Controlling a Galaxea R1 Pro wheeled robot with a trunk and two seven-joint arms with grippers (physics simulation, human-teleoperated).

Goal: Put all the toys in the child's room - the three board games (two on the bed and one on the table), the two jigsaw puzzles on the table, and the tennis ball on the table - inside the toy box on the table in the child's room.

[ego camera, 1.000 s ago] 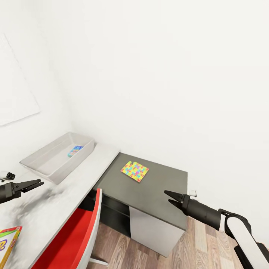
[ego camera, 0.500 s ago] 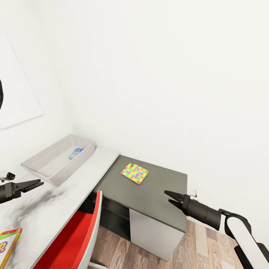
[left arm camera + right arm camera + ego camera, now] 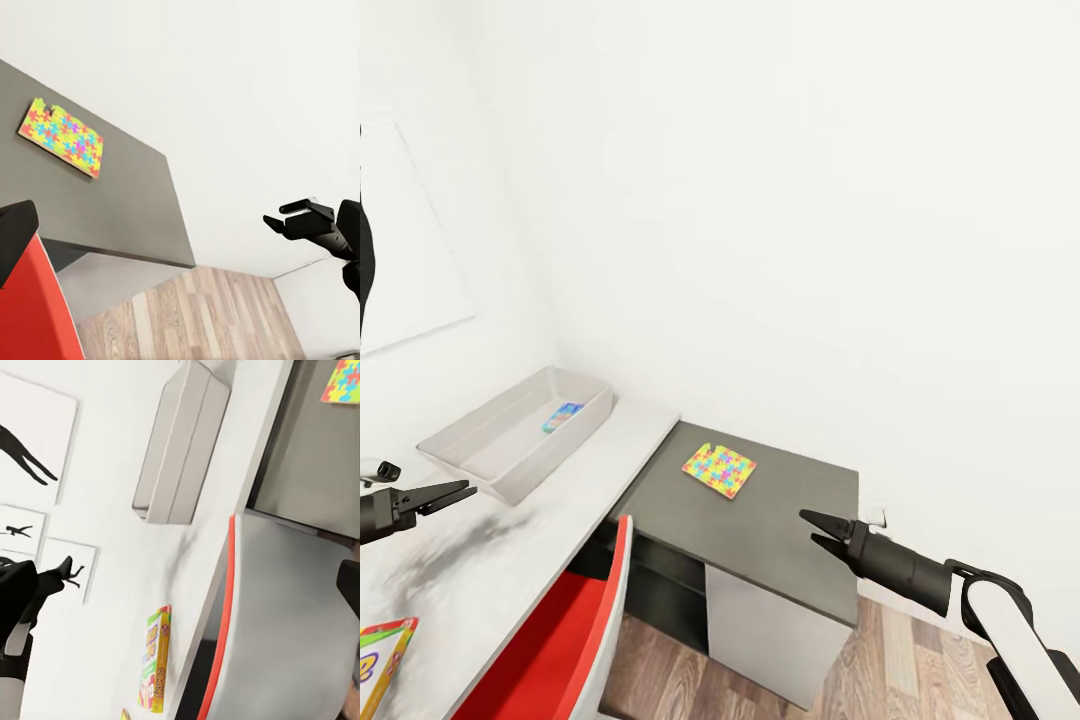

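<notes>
The shallow light grey toy box (image 3: 510,432) on the pale desk (image 3: 510,560) already holds one blue board game (image 3: 562,416). Judging by this, most remains: a mosaic jigsaw puzzle slab (image 3: 719,470) lies on the lower dark grey top, and a yellow-green-red game box (image 3: 382,655) sits near the desk's front edge. The right gripper (image 3: 813,530), slightly spread and empty, hovers near the puzzle, apart from it. The left gripper (image 3: 458,491), spread wide open and empty, hangs just beside the toy box.
</notes>
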